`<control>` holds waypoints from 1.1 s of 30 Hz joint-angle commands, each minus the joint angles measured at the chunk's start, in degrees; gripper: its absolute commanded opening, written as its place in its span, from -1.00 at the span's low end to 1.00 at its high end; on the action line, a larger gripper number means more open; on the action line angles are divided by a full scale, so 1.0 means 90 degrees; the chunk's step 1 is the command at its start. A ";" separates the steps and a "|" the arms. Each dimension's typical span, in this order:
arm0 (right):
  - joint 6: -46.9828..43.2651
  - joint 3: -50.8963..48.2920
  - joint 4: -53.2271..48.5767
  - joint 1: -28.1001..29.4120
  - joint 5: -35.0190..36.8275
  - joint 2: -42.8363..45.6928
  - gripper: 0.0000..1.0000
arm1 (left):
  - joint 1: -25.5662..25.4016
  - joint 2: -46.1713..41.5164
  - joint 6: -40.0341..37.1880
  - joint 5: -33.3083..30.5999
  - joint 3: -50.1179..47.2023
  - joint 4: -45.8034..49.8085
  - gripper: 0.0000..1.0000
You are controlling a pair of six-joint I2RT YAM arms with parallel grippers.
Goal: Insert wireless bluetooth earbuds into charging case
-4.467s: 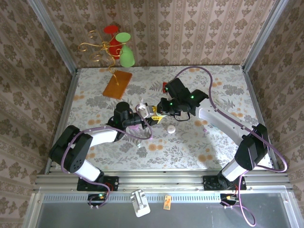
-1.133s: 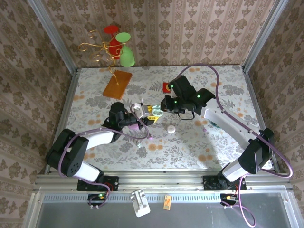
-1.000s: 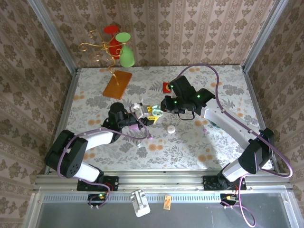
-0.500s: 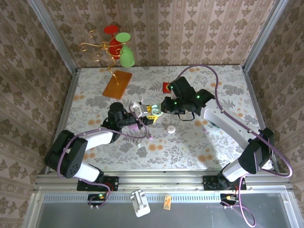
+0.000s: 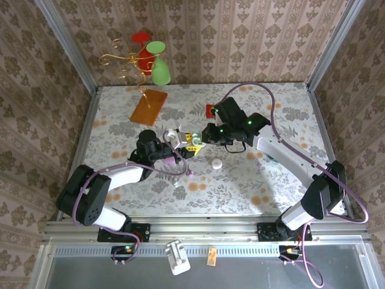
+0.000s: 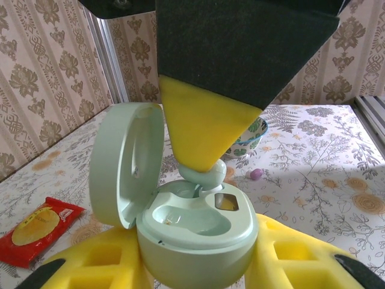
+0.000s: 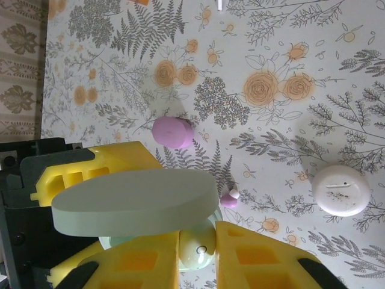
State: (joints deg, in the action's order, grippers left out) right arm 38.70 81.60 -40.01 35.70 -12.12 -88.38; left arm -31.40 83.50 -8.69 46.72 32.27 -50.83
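On your floral worktop (image 5: 240, 186), the left end effector (image 6: 192, 265) is clamped on the open mint charging case (image 6: 198, 232), whose lid (image 6: 126, 162) stands hinged up on the left. Your right end effector (image 7: 197, 256) is pinched on a mint earbud (image 6: 203, 174) at the far rim of the case's sockets; you cannot tell whether it is seated. The print on the red packet (image 6: 39, 223) is too blurred to read. A white oval case (image 7: 340, 189), its marks too small to read, and a pink case (image 7: 172, 132) lie on the worktop, with a tiny pink earbud (image 7: 229, 200) between them.
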 commanded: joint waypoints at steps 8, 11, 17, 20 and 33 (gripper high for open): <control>-0.0132 0.0087 0.0078 -0.0012 -0.0150 -0.0029 -0.43 | 0.0022 -0.0099 0.0125 0.0186 0.0127 -0.0280 -0.44; -0.0173 0.0087 0.0035 -0.0016 -0.0090 0.0018 -0.41 | 0.0022 -0.0081 0.0156 0.0206 0.0116 -0.0295 -0.44; -0.0186 -0.0023 0.0191 -0.0009 -0.0104 0.0182 -0.19 | 0.0022 -0.0026 0.0146 0.0238 0.0154 -0.0298 -0.43; -0.0209 -0.0061 0.0278 -0.0017 -0.0128 0.0272 -0.07 | 0.0022 0.0035 0.0175 0.0256 0.0164 -0.0361 -0.44; -0.0164 -0.0055 0.0431 -0.0022 -0.0355 0.0146 -0.22 | 0.0022 0.0028 0.0166 0.0219 0.0108 -0.0367 -0.44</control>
State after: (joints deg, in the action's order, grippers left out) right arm 37.28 81.23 -37.36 35.70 -13.39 -86.72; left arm -31.40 83.64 -8.54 47.35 32.27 -52.73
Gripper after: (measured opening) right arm 0.397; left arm 0.350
